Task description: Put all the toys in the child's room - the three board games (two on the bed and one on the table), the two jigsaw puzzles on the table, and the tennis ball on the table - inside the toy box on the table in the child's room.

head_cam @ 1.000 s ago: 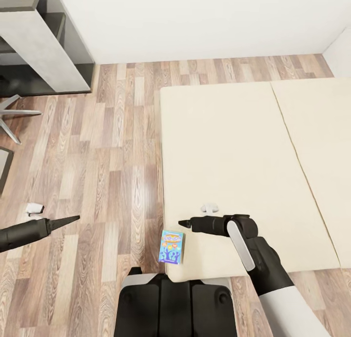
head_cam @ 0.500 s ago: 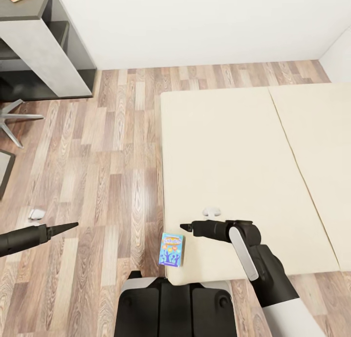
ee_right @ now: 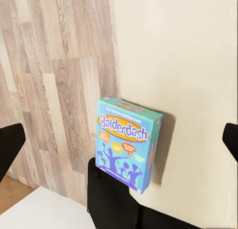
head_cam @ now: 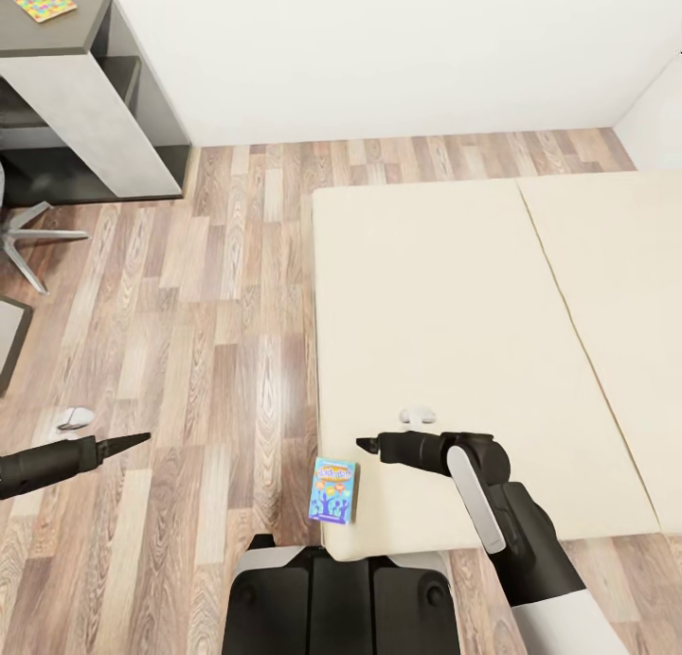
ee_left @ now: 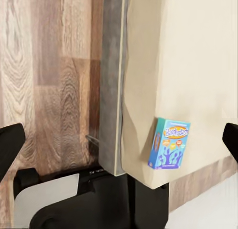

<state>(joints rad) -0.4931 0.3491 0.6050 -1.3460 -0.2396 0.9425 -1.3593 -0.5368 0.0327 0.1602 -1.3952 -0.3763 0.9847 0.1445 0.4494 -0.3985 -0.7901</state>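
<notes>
A light blue board game [head_cam: 333, 490] lies flat at the beige bed's [head_cam: 474, 333] near corner; a jigsaw puzzle [head_cam: 45, 4] rests on the table [head_cam: 80, 32].

A wood-plank floor [head_cam: 218, 295] runs up to a plain white wall [head_cam: 398, 49]. Against that wall stands a dark grey-topped cabinet [head_cam: 104, 97]; chair legs [head_cam: 33, 243] splay near the cabinet.

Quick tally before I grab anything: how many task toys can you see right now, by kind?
Board games: 1, the light blue box at the near corner of the bed, by the right claw.
Jigsaw puzzles: 1, the board on the table.
Tennis balls: 0 seen.
Total: 2.
</notes>
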